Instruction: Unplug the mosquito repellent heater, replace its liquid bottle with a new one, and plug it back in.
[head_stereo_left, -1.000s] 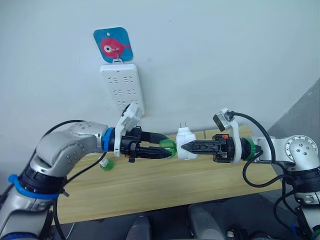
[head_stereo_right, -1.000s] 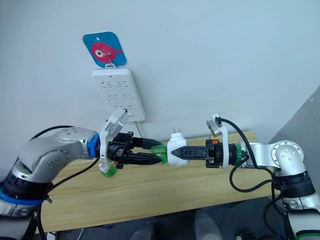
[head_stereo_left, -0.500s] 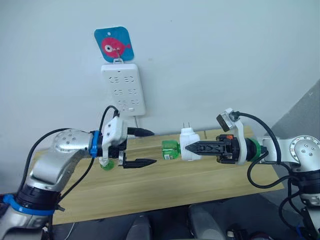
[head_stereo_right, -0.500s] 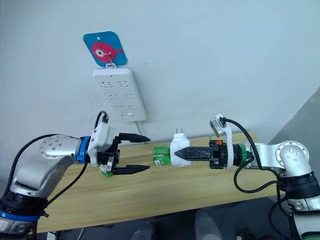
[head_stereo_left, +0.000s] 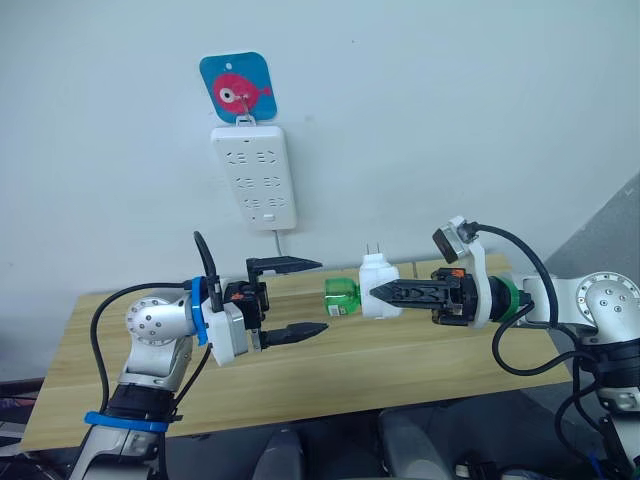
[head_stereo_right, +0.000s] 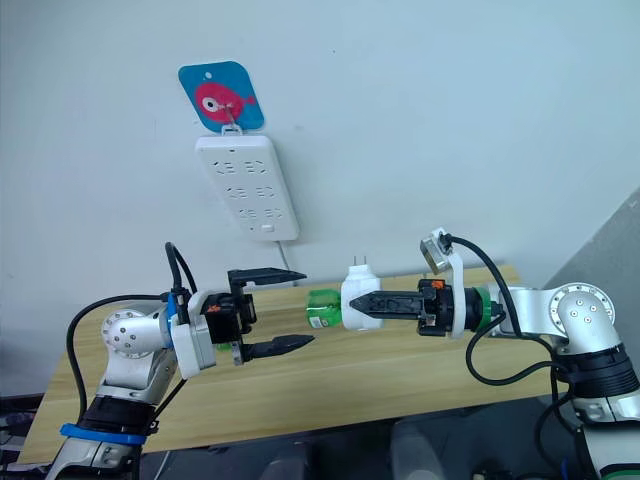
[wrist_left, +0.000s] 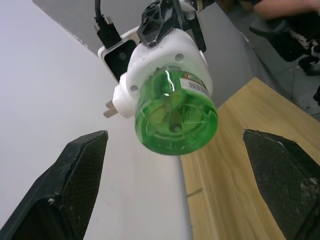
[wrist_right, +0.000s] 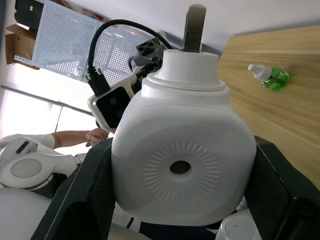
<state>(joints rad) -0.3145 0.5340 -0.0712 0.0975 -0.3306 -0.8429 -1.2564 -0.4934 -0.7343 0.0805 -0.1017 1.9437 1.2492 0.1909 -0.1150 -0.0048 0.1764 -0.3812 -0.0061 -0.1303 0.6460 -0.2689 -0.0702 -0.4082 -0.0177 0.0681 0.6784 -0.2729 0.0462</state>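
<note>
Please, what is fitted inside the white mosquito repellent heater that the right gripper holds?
A green liquid bottle sits in the mosquito repellent heater, held by the right gripper. Its round bottom sticks out toward the open left gripper. Its neck is hidden inside the white body.

silver arms, seemingly black cables

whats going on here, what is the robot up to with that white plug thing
The robot is swapping the liquid bottle on a mosquito repellent heater. Its right end effector is shut on the white heater, holding it in the air above the wooden table, unplugged from the power strip on the wall. A green bottle sticks out of the heater towards the left end effector, which is open and apart from it. Another green bottle lies on the table.
</note>
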